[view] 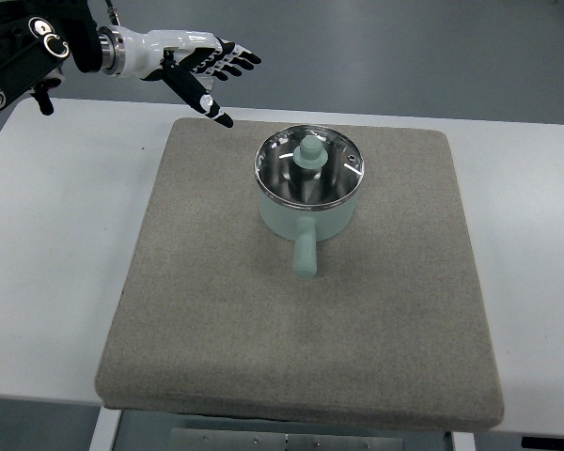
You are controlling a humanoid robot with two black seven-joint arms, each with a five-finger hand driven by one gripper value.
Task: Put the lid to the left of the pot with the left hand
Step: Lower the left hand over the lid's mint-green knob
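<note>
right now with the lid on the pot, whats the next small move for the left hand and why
Probably bring the left hand right and toward the camera, over the lid, aiming for its knob. The hand hangs open above the mat's far left corner, holding nothing, and the lid sits on the pot.

a square grey-beige mat [263, 348] on a white table [56, 235]
</note>
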